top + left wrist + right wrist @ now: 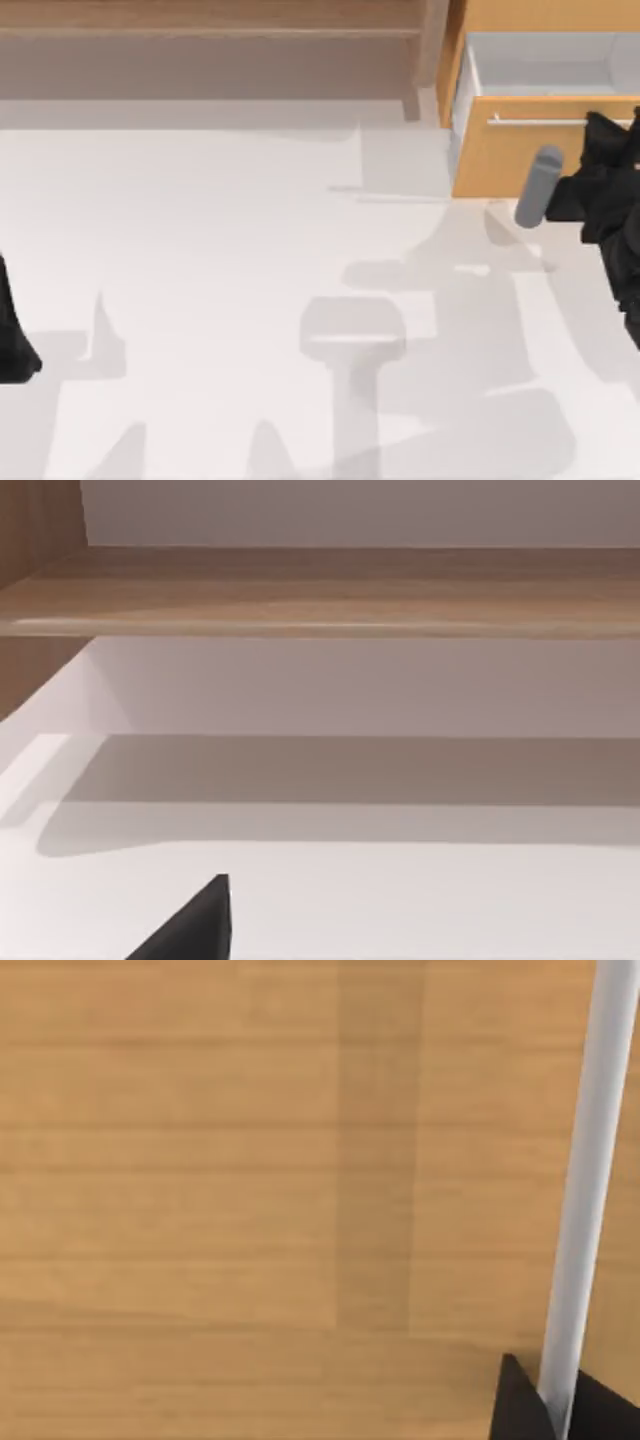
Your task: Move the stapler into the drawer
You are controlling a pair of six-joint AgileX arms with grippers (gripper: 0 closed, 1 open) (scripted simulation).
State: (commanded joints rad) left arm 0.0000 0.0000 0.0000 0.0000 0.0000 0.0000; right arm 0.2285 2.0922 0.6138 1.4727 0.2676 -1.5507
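My right pincer [612, 122] at drawer [520, 160] front, fingers either side of handle bar [590, 1160], grip unconfirmed. Left arm parked at table [200, 300] left edge.

Bright, even light falls on the white worktop [200, 250] from above, without glare. Soft grey shadows with clean edges lie across it — broad overlapping patches in the middle and toward the right side, narrower spikes near the left. The brown wooden open shelf [320, 590] casts a wide, dim band beneath itself. On the light orange-brown wooden drawer [200, 1160] front a faint vertical shadow stripe darkens the grain — beside it the thin silver bar handle [590, 1180] looks pale and flatly lit.
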